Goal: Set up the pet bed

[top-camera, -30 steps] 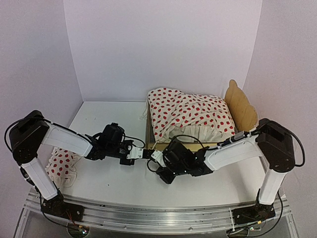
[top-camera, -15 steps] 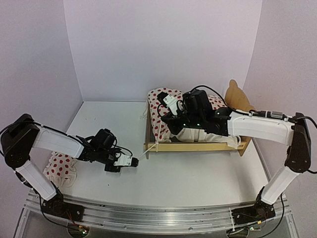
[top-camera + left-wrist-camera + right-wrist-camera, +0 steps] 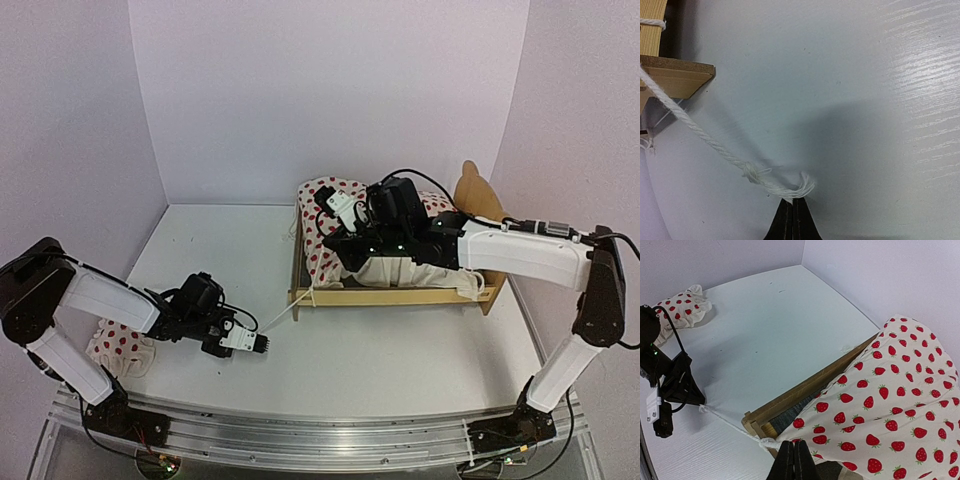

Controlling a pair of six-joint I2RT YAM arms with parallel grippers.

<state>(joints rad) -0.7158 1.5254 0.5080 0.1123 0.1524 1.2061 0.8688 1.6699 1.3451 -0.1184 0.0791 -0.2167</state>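
Left gripper [image 3: 262, 343], nearest to where I stand, is clamped shut on the frayed end of a white string [image 3: 715, 145]. The string runs up at a slant to the near left corner of the pet bed [image 3: 400, 296], where it is tied round the post. It looks stretched straight rather than slack, so I'd judge the two arms are pulling its ends apart to tighten its knot round the frame. The gripper sits low over the white table [image 3: 400, 350], a little ahead and to the left of that corner, not touching the wood.

A red-spotted pillow [image 3: 120, 335] lies off to the left beside that arm, well apart from the bed.

Further back, the bed stands toward the right rear of the table with its headboard [image 3: 485, 215] at the far right. A strawberry-print cloth [image 3: 890, 405] is heaped over it and spills past the side rail. The right gripper [image 3: 330, 200] hangs above the cloth at the foot end, jaws pressed together. It pinches the other end of the string.
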